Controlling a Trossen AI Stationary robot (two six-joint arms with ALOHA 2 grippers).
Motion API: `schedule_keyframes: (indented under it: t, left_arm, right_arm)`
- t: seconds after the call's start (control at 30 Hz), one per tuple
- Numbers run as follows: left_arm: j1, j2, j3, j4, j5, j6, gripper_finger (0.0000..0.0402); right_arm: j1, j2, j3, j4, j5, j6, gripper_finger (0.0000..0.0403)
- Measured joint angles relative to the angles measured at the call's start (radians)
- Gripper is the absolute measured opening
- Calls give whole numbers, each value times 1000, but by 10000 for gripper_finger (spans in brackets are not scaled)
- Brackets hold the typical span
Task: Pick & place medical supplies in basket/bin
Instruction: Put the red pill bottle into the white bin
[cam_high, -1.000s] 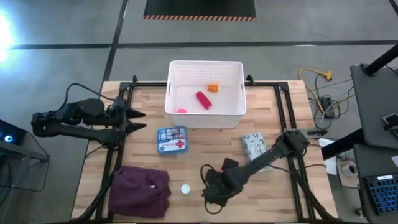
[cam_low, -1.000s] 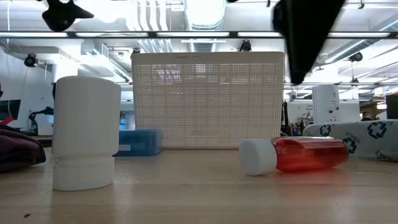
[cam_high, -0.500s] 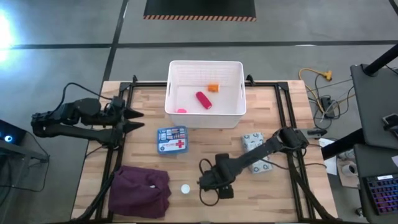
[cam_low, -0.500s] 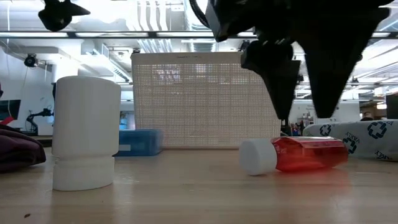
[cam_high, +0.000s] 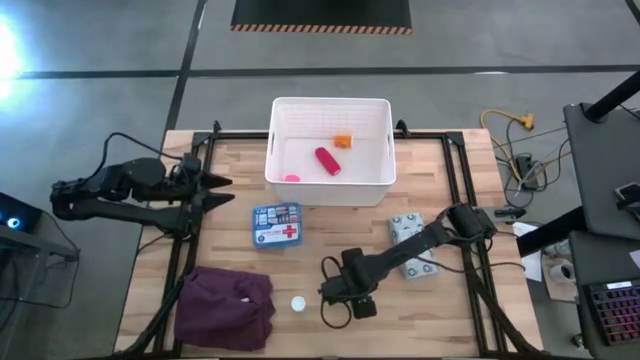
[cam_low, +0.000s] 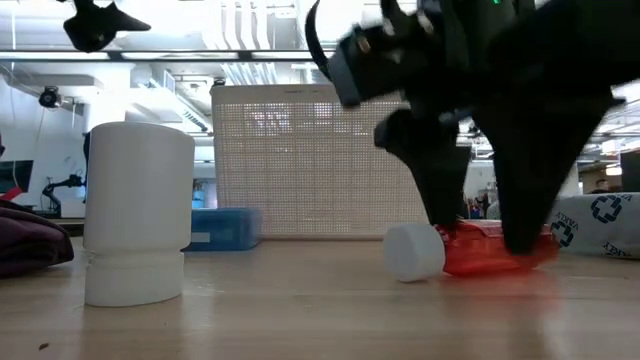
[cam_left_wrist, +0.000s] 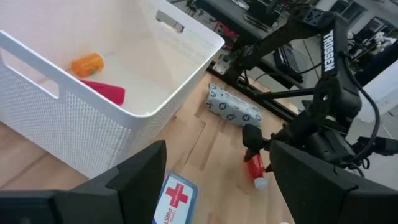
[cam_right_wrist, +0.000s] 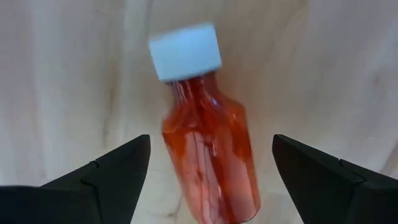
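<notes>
Low in the centre of the high view, the right gripper (cam_low: 480, 240) straddles the red bottle (cam_right_wrist: 208, 165) lying on the table (cam_high: 480, 200), jaws wide apart to clear its sides, while the left gripper (cam_high: 215, 192), also open, waits left of the basket (cam_high: 330, 190).

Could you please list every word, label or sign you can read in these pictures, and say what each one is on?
"TROSSEN": on the right arm, in the left wrist view.
Red cross sign: on the blue first-aid box; its printed words are too small to read.
Dark cross emblems: on the pale patterned packet; the lettering beside them is too blurred to read.
Red bottle: no label shows.
</notes>
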Motion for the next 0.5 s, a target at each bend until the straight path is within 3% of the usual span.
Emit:
schedule_keyframes:
  t: [0.27, 0.37, 0.5]
  left_arm:
    - [0, 53, 0, 3, -22, -26, 269]
    - [0, 72, 0, 3, -22, -28, 269]
    - [0, 84, 1, 15, -21, -30, 269]
  right_arm:
    - [0, -3, -73, 47, -38, 9, 321]
    - [1, -9, -77, 66, -27, 18, 287]
    - [-2, -13, -77, 100, -6, 25, 210]
